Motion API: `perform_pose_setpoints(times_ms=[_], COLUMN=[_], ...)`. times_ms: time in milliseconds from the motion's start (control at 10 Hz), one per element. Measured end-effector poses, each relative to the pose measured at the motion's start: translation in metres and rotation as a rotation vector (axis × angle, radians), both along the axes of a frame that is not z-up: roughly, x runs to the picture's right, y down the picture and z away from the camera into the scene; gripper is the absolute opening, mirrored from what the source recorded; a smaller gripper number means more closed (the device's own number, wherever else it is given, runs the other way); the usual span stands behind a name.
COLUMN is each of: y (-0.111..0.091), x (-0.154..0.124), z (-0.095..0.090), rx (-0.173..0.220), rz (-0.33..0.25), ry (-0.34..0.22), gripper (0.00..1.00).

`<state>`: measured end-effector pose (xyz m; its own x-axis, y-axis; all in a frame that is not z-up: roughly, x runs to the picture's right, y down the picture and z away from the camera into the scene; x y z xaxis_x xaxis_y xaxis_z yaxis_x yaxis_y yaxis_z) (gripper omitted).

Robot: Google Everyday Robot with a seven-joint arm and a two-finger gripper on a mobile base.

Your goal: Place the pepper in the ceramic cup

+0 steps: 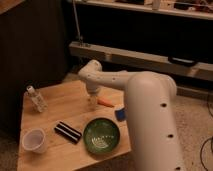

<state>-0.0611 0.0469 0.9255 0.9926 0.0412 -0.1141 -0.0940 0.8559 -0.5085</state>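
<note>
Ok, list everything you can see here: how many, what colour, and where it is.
table: one, light wood, centre of the view, carrying everything below
pepper: one, orange-red, on the table close beside the gripper
ceramic cup: one, white, near front corner of the table, far from the pepper
plate: one, green and ridged, front edge of the table
sponge: one, blue, behind the plate, partly hidden by the arm
bottle: one, clear, upright at the table's far side edge
striped block: one, black, between cup and plate
arm: one, white, reaching over the table
gripper: one, low over the table by the pepper
</note>
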Motion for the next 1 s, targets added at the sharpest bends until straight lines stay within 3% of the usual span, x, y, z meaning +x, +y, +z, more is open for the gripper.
perform_pose_setpoints(times_ms=[300,1000], y=[0.004,0.015], x=[0.009,0.034], z=[0.005,0.016], rx=[-0.013,-0.058], rz=[-0.021,0.056], ry=[0.034,0.089], gripper=[0.66,0.66])
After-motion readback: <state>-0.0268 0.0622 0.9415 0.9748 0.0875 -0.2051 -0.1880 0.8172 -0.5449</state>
